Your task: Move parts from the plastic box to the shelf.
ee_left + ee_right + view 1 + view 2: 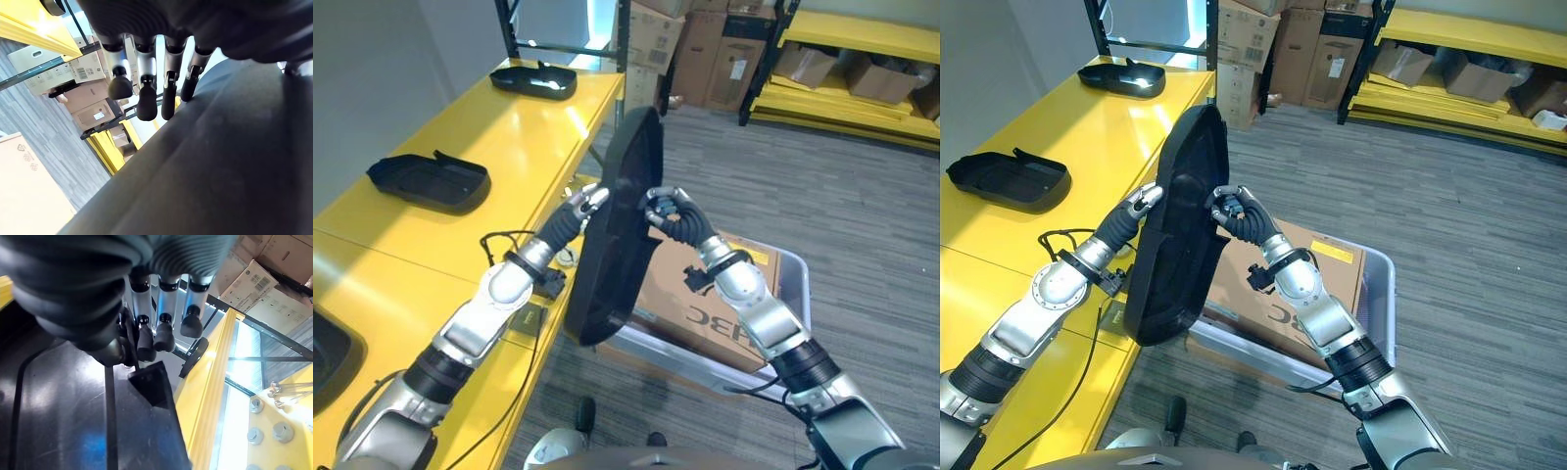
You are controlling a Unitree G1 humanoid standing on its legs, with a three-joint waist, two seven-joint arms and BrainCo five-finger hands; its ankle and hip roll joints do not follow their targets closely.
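A large black moulded part (619, 230) stands on edge in the air, between the yellow shelf (509, 147) and the plastic box (795, 279). My left hand (583, 205) lies against its shelf-side face, and its fingers (145, 98) rest straight along the dark surface (220, 161). My right hand (672, 212) grips the opposite rim. Its fingers (164, 333) curl over the edge of the part (58, 411). The box sits on the floor below my right arm, with a brown cardboard box (690, 294) inside.
Two more black parts lie on the shelf, one at mid-left (429, 181) and one at the far end (533, 80). Another dark part (328, 354) shows at the near left edge. Cardboard boxes (724, 49) and yellow racking (862, 59) stand across the grey floor.
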